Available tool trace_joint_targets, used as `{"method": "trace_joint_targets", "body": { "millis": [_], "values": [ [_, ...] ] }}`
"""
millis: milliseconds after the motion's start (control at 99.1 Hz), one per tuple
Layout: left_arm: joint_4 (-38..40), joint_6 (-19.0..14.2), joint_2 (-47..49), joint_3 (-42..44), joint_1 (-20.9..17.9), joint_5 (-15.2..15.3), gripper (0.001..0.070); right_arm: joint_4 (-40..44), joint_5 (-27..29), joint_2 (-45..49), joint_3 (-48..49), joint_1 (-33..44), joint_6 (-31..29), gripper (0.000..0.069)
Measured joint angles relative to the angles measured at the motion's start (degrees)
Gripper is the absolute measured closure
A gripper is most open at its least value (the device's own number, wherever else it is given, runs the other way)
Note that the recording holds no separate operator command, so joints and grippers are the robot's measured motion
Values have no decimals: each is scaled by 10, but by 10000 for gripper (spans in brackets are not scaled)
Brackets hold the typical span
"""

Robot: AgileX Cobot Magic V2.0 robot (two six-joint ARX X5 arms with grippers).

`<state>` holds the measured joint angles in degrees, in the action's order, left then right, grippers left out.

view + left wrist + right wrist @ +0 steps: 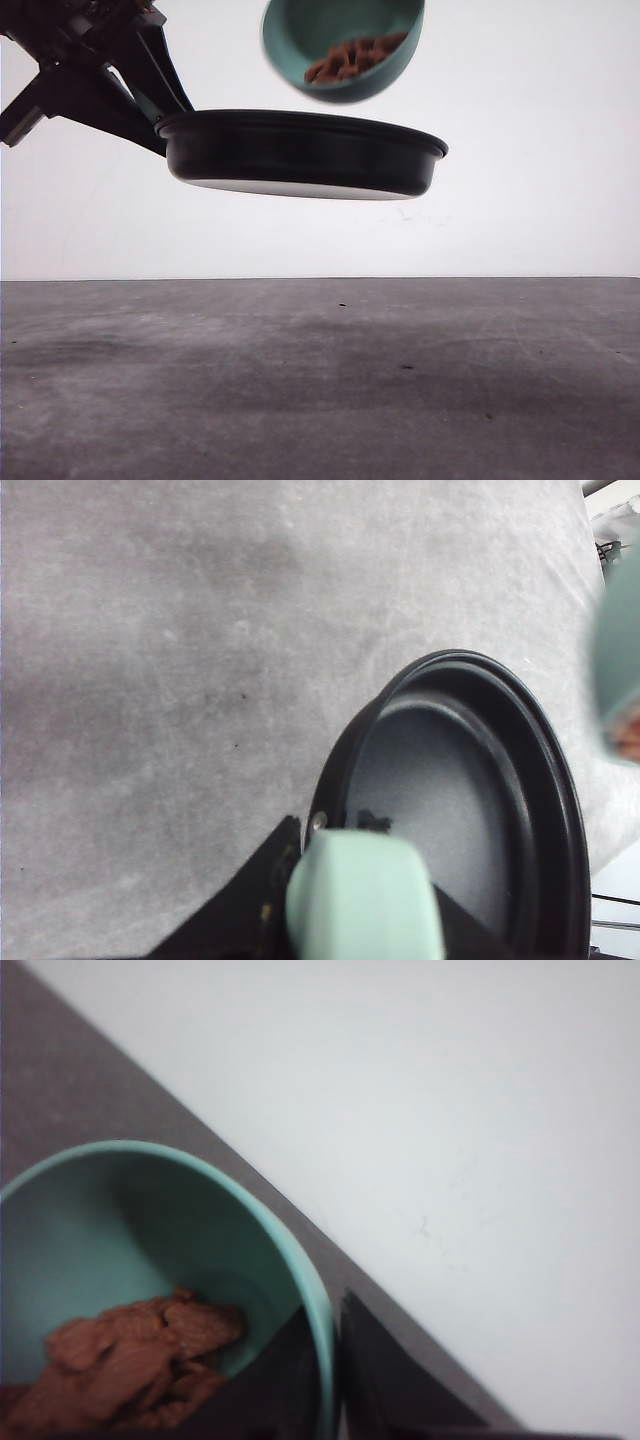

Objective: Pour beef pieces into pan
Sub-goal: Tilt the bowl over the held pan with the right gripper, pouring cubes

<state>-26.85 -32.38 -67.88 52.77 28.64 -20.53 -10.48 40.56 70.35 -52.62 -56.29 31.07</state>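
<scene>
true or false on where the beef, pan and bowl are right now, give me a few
1. The pan is held up off the table. True.
2. The beef already lies in the pan. False: it is in the bowl, and the pan's inside looks bare in the left wrist view.
3. The bowl is tilted above the pan. True.
4. The left gripper grips the bowl. False: it holds the pan by its mint handle.
5. The right gripper clamps the bowl's rim. True.

Black pan (300, 158) held aloft, reddish-brown beef pieces (352, 56) above it
</scene>
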Motion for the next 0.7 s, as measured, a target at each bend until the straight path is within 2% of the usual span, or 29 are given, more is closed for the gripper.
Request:
{"method": "trace_joint_targets", "body": {
  "millis": [202, 414, 696],
  "values": [
    [0, 0, 0, 11, 0, 0, 660, -76, 7, 18, 0, -17, 108, 675],
    [-1, 0, 0, 36, -9, 0, 660, -93, -7, 18, 0, -25, 188, 675],
    [-3, 0, -1, 55, -22, 1, 660, -174, -26, 18, 0, -25, 304, 675]
  ]
}}
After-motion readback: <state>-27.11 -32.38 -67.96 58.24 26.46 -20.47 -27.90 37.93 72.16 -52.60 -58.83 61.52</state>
